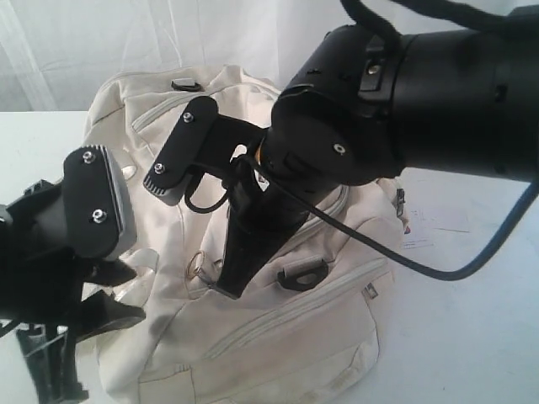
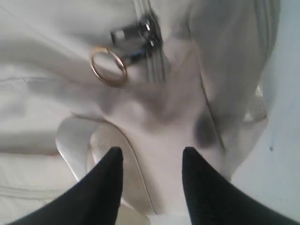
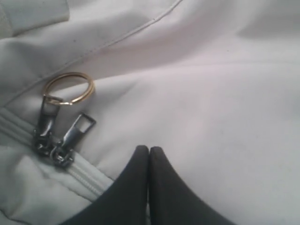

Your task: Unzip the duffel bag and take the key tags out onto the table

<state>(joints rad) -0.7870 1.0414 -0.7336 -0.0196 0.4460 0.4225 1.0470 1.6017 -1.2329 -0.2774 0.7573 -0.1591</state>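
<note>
The cream-white duffel bag (image 1: 278, 337) lies zipped on the white table (image 1: 472, 337). Two dark metal zipper pulls (image 3: 61, 136) sit together on the zipper, one carrying a gold ring (image 3: 69, 87). My right gripper (image 3: 149, 150) is shut with nothing between its tips, which point down at the fabric close beside those pulls; the exterior view shows the right gripper (image 1: 226, 290) standing on the bag's middle. My left gripper (image 2: 152, 154) is open at the bag's left end (image 1: 137, 293), with bag fabric showing between its fingers. The key tags are hidden.
A black strap ring (image 1: 301, 271) lies on the bag just right of the right gripper, another black strap ring (image 1: 185, 84) at its far top. A webbing loop (image 2: 75, 140) sits by the left fingers. A paper slip (image 1: 429, 231) lies on the table right of the bag.
</note>
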